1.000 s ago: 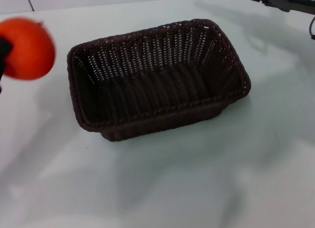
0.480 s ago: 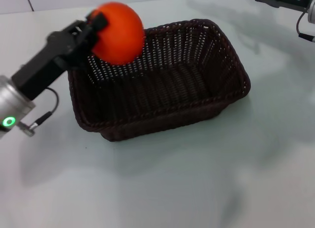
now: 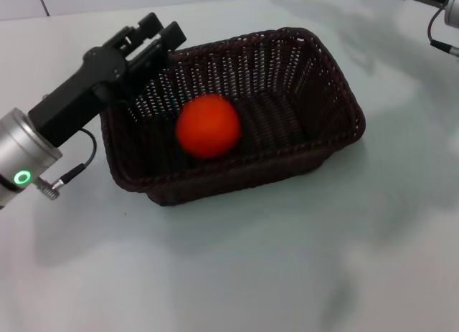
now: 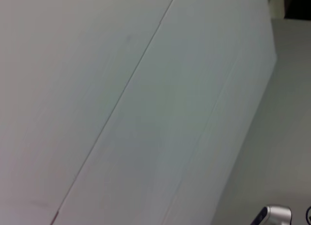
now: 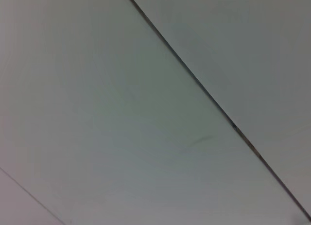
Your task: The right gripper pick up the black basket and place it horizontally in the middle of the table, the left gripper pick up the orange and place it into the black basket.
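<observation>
White counter [image 3: 301,260] is carrying the black basket [image 3: 315,142] near its middle, long axis lying across from the left edge toward the right, slightly skewed, with the orange [image 3: 208,126] sitting inside it. Left hand [image 3: 154,34] is hovering over the basket's left end, fingers spread and holding nothing. Pulling back low risks snagging the rim and dragging the basket; the right arm is at the top-right edge of view.

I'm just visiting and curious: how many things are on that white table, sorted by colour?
Orange: 1, the orange lying inside the basket.
Black: 1, the black basket on the table.
Total: 2 things. The left claw hangs open over the basket's rim; the right arm is at the far right edge.
</observation>
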Controlling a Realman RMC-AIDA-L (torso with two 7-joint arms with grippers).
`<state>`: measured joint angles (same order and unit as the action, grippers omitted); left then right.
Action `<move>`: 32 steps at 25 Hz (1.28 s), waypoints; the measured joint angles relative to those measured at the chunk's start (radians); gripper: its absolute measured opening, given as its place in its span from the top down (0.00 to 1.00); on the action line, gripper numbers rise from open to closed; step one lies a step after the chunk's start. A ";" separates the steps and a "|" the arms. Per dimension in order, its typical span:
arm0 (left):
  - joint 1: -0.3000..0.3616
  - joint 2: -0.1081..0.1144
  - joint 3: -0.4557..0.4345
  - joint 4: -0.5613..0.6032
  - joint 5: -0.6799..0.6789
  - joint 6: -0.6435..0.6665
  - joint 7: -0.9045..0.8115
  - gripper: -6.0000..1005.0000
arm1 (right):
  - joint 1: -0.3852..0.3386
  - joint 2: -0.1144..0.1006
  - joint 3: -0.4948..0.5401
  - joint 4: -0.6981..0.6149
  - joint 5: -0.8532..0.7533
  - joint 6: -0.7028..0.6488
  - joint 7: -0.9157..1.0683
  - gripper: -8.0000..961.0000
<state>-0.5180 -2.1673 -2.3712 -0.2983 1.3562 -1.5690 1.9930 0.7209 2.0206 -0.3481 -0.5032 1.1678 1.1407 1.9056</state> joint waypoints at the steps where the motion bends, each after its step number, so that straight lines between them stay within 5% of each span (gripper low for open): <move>1: 0.005 0.000 -0.002 -0.002 -0.005 -0.009 0.007 0.58 | 0.000 0.003 -0.001 0.001 0.017 -0.003 -0.014 0.11; 10: 0.141 -0.002 -0.015 0.002 -0.227 -0.107 0.246 0.22 | -0.011 0.053 0.005 0.021 0.260 -0.025 -0.325 0.11; 18: 0.280 -0.003 -0.056 0.087 -0.551 -0.208 0.437 0.22 | -0.014 0.059 0.009 0.144 0.582 -0.074 -0.676 0.11; 24: 0.310 -0.003 -0.136 0.114 -0.579 -0.225 0.439 0.22 | -0.006 0.061 0.009 0.214 0.819 -0.075 -0.902 0.11; 32: 0.310 -0.001 -0.207 0.117 -0.581 -0.228 0.441 0.22 | 0.010 0.062 0.010 0.221 0.913 -0.075 -0.983 0.11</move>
<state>-0.2082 -2.1685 -2.5786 -0.1811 0.7749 -1.7973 2.4344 0.7306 2.0827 -0.3383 -0.2827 2.0804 1.0658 0.9223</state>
